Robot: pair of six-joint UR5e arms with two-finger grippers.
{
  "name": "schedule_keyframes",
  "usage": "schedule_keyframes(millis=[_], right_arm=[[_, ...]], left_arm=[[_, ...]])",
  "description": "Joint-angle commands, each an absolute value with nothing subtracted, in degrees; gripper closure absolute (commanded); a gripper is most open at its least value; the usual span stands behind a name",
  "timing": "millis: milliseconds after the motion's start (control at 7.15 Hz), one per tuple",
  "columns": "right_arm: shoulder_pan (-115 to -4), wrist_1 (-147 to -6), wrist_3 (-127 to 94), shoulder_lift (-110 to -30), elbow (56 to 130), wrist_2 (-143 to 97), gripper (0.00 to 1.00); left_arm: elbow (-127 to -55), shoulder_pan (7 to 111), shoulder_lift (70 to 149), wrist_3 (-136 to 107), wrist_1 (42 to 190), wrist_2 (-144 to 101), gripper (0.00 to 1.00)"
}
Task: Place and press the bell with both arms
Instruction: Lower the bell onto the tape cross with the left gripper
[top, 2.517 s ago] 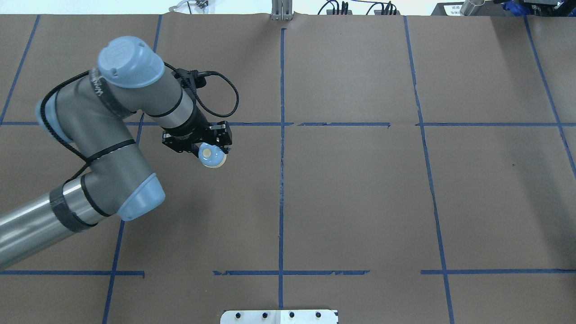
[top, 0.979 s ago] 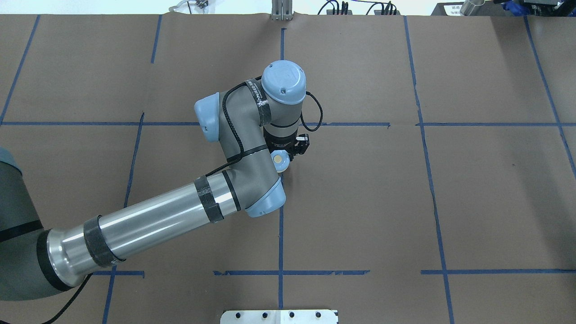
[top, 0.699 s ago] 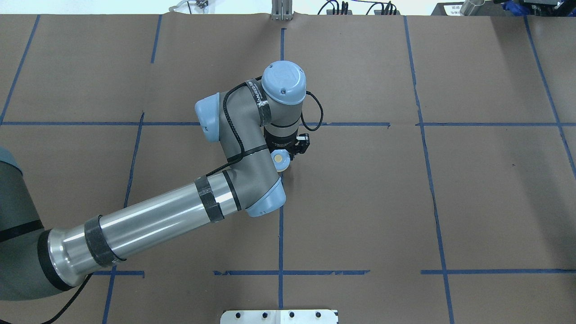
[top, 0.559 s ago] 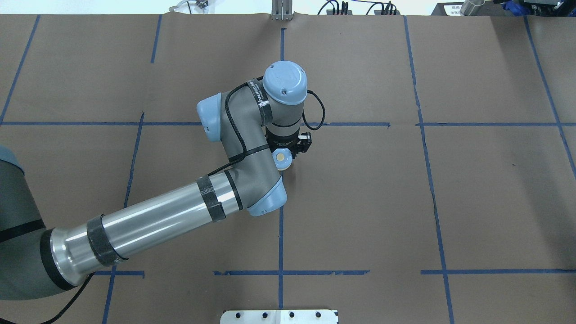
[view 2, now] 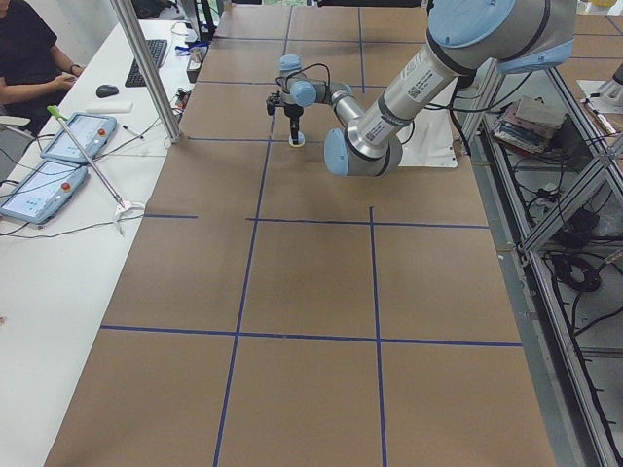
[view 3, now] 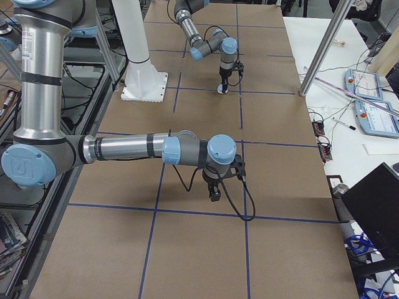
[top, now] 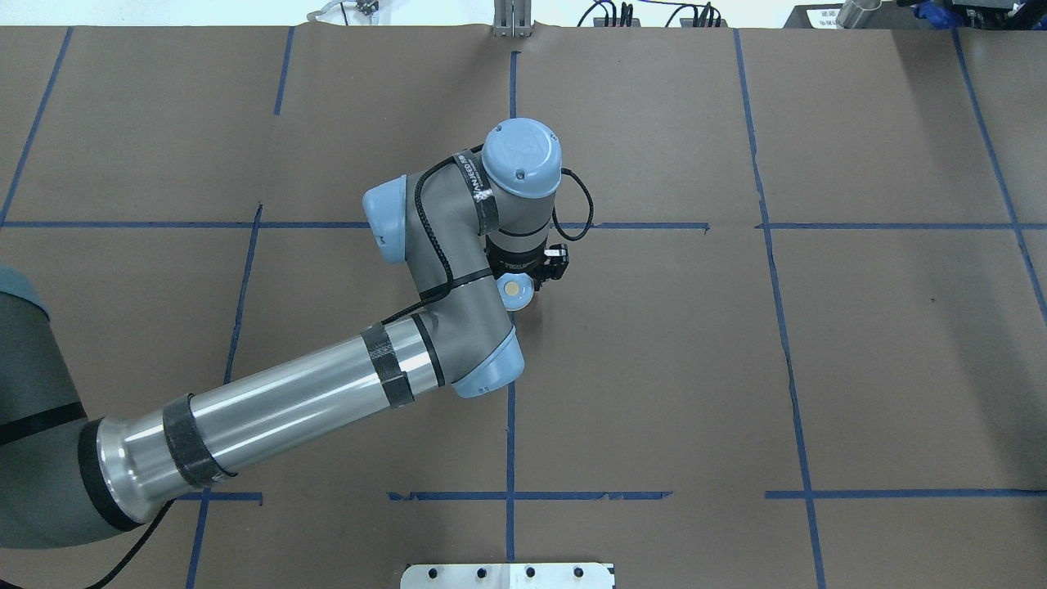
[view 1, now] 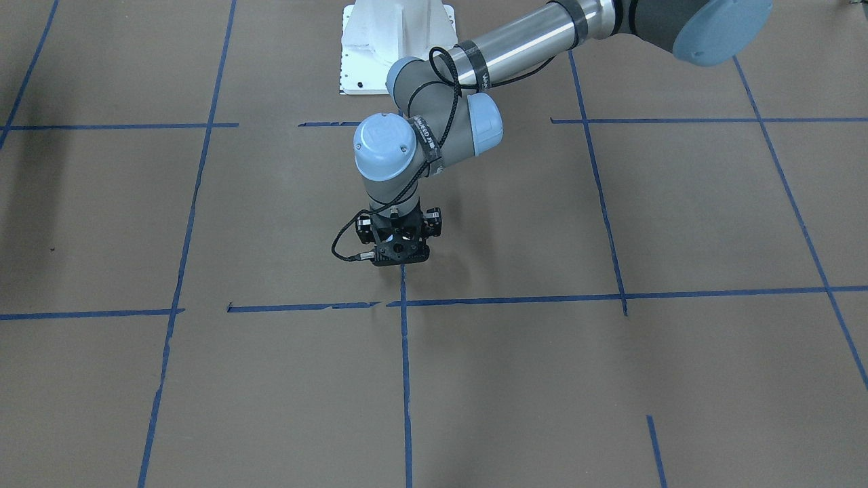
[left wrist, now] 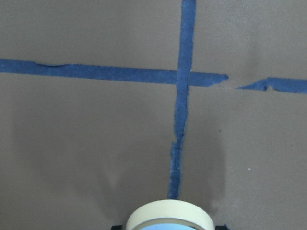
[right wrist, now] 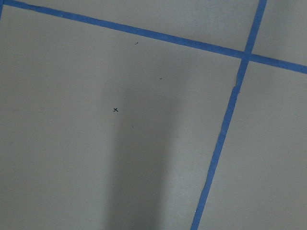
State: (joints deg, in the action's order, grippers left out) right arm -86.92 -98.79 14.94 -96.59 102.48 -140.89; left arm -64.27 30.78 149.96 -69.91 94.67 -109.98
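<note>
The light-blue bell point(top: 515, 294) with its cream button sits between the fingers of my left gripper point(top: 524, 283), low over the brown table at the centre blue tape line. The left gripper point(view 1: 400, 253) points straight down and hides the bell in the front view. The left wrist view shows the bell's cream base ring point(left wrist: 170, 216) at the bottom edge. The bell shows small in the side views point(view 2: 296, 143) point(view 3: 222, 91). I cannot tell whether it touches the table. My right gripper point(view 3: 214, 194) hangs over the table, far from the bell; I cannot tell if it is open or shut.
The white pedestal point(view 1: 397, 41) stands at the robot's side of the table. Blue tape lines point(top: 510, 393) grid the brown paper. A metal post point(view 2: 146, 68), tablets point(view 2: 68, 146) and a seated person point(view 2: 24, 49) are at the operators' side.
My left arm has carried the bell from the table's left part to the centre tape line. Over the last second it has only crept slightly right.
</note>
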Motion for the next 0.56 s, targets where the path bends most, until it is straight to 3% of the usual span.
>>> schedule_keyframes(millis=[0,280,420], right_arm=[[-86.9,-98.8,14.9,-96.5,102.5,-140.9,0.00],[-86.9,-98.8,14.9,-96.5,102.4,-140.9,0.00],[-86.9,-98.7,14.9,-96.3,102.6,-140.9,0.00]], left_arm=[[-65.7,31.3,150.6,-70.1,94.7,-109.2,0.00],[-71.7,33.1,150.5,-71.0,94.0,-109.2,0.03],[-72.2,33.8,150.3,-71.3,94.0,-109.2,0.10]])
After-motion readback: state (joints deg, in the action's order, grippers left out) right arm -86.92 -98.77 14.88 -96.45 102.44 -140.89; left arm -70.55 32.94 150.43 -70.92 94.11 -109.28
